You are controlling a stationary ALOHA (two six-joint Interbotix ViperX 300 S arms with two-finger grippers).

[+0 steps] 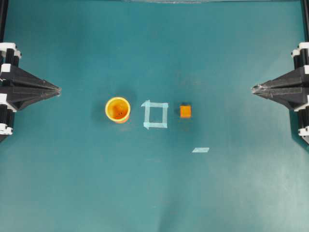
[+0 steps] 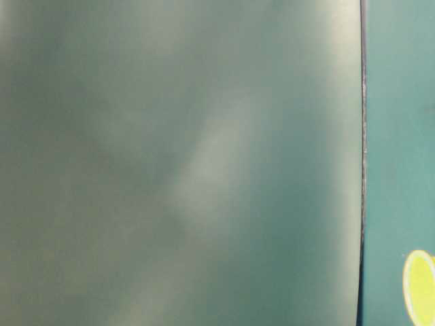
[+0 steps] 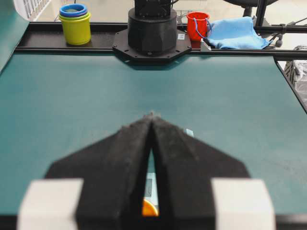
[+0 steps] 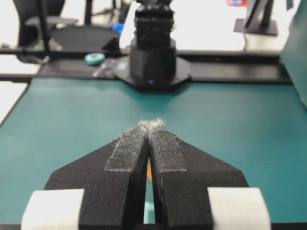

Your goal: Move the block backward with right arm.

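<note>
On the teal counter [image 1: 154,193], seen from overhead, the block [image 1: 185,111] sat a little right of the middle, flat and apart from everything else. Just to its left lay a square outline of pale tape [image 1: 155,115], and left of that stood a round orange-yellow cup [image 1: 118,109], open mouth up. A single loose strip of pale tape [image 1: 200,150] lay below and slightly right of the block.

The right claw [image 1: 254,88] was at the right edge of the overhead view, its black pointed fingers pressed together into one tip aimed toward the middle, well apart from the block and pinching nothing. From its own wrist camera the two padded fingers [image 4: 125,153] met at a fuzzy point, with only a thin slit between them lower down, through which a sliver of orange showed.

The left claw [image 1: 58,90] mirrored it at the left edge, likewise pressed together and holding nothing, well apart from the cup. Its wrist view showed the fingers [image 3: 129,143] joined at the tip, the opposite arm's black base [image 3: 152,31] across the counter, and beyond it a yellow-green cup with blue rings [image 3: 75,21], a red cup [image 3: 197,25] and a blue cloth [image 3: 236,33].

The table-level view was mostly a blurred grey-green surface, with a bit of the cup at its lower right corner.
</note>
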